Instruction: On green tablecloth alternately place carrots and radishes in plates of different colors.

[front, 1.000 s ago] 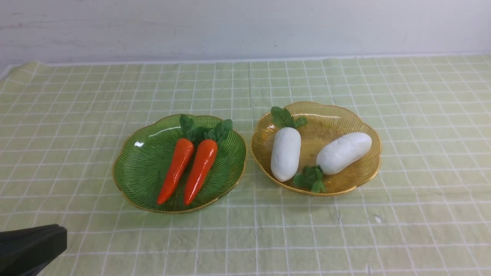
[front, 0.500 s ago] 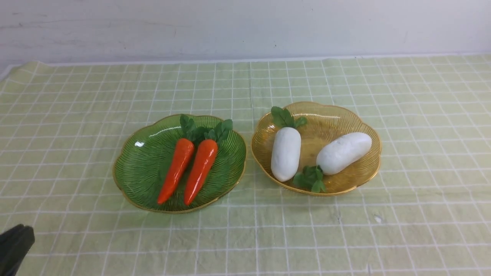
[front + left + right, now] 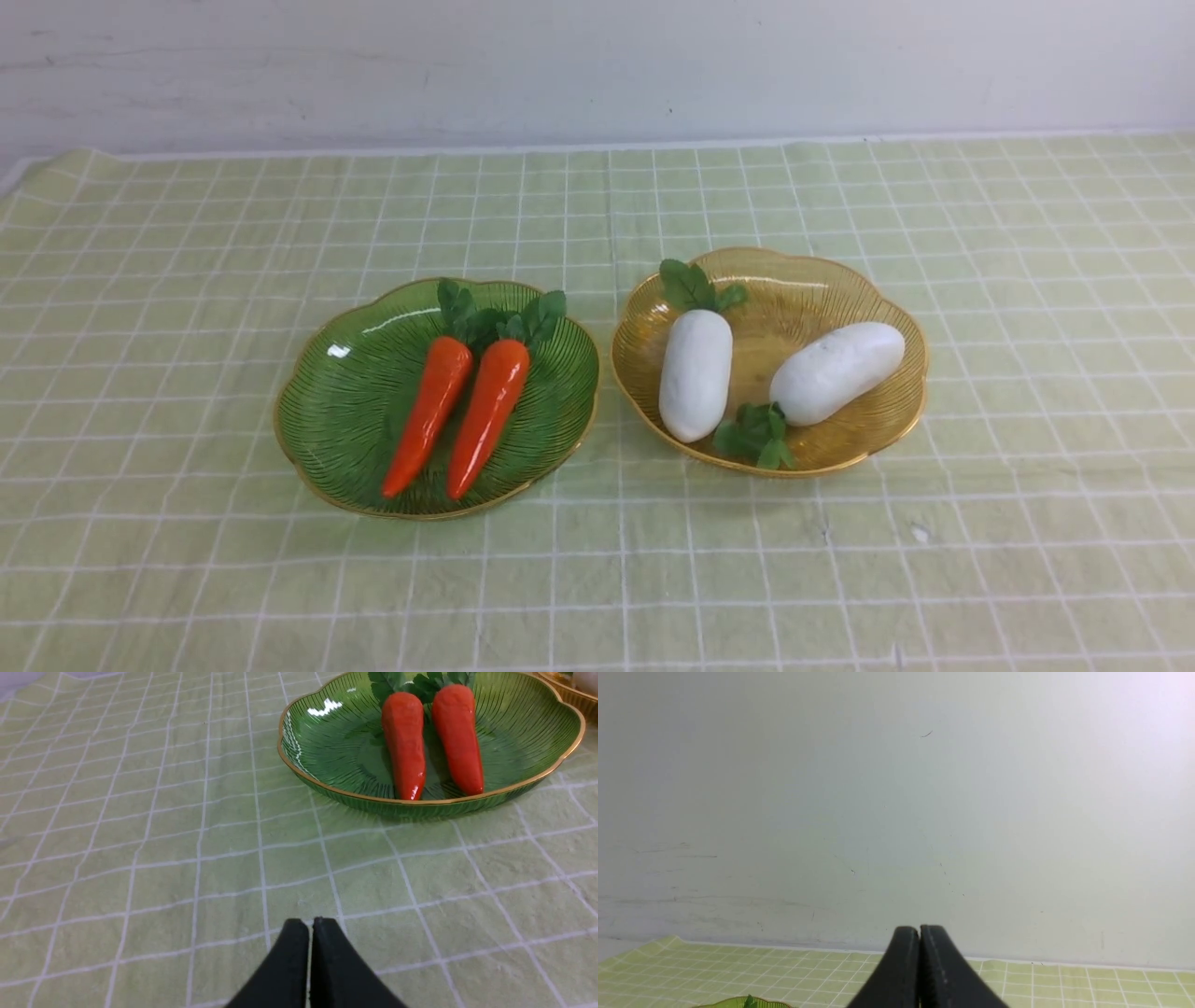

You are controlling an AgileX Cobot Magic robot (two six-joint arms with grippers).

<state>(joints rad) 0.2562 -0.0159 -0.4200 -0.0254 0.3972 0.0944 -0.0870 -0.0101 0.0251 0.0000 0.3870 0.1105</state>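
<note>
Front: two carrots (image 3: 459, 413) side by side on green plate (image 3: 336, 411), two radishes (image 3: 766, 376) on amber plate (image 3: 868, 439) at its 3 o'clock, both on green tablecloth (image 3: 187, 280).
Left wrist: left pincer (image 3: 310, 926) pressed together, empty, above cloth.
Right wrist: right pincer (image 3: 919, 933) closed, empty, facing wall (image 3: 896, 788).

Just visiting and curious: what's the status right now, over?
Left gripper and right gripper shut, empty. Two carrots in green plate, two radishes in amber plate. Nothing in the way.
</note>
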